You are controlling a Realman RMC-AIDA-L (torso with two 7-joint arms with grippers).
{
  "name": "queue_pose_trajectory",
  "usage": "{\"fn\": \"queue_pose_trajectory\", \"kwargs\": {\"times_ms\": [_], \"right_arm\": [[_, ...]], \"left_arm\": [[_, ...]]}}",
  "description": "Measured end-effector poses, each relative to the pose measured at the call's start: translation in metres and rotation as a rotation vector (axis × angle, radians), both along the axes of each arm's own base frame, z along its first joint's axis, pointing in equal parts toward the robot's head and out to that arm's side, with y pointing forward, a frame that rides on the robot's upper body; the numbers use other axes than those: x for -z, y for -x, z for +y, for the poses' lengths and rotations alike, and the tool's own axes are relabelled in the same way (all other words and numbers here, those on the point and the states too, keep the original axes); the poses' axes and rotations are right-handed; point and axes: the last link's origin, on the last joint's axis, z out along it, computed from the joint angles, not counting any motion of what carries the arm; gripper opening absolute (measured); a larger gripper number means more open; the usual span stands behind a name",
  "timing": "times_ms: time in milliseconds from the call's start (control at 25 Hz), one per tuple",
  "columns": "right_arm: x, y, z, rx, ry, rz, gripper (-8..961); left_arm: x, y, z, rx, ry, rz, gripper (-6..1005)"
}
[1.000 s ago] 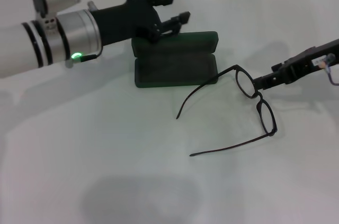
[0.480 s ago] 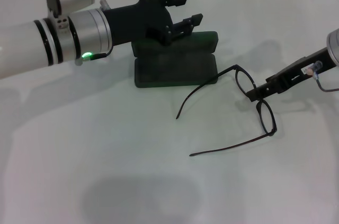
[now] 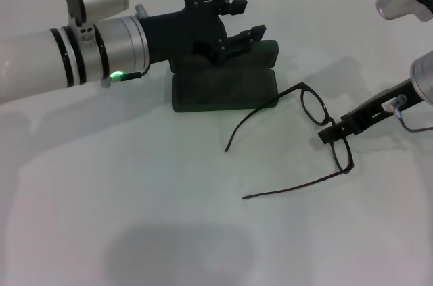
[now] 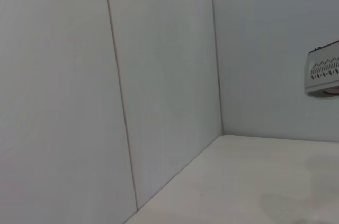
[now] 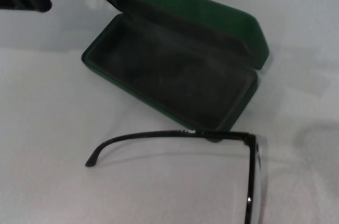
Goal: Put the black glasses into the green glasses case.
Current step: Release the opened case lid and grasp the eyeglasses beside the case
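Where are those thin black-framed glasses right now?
In the head view the thin black-framed glasses lie unfolded on the white table, right of the open dark green case, with the right gripper at their bridge.

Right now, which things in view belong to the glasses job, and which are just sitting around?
Job:
black glasses, arms unfolded, on the table
green glasses case, open
right gripper, at the glasses' bridge
left gripper, above the case lid

Bystanders:
white table
tiled wall

The left gripper (image 3: 237,21) hangs over the case (image 3: 224,90) lid, blocking the far side. Near the case's front edge, one temple of the glasses (image 3: 318,130) crosses. Bench (image 3: 135,198) in front lies open.
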Motion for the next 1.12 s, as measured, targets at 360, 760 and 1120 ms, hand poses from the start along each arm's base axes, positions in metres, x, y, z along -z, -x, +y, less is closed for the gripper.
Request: {"fn": "queue_pose_trajectory", "kwargs": {"times_ms": [360,760,1120], "right_arm": [[0.001,0.003,0.003,-0.011,-0.015,0.007,589],[0.005,-0.004,0.004,-0.003,-0.036,0.002,512],[0.006,-0.008,0.003,0.007,-0.027,-0.009,298]], "left_arm": [[0.000,0.000,0.000,0.002,0.000,0.003,536],[-0.001,-0.001,0.001,0.009,-0.003,0.005,536],[0.000,-0.001,-0.001,0.009,0.006,0.000,535]]}}
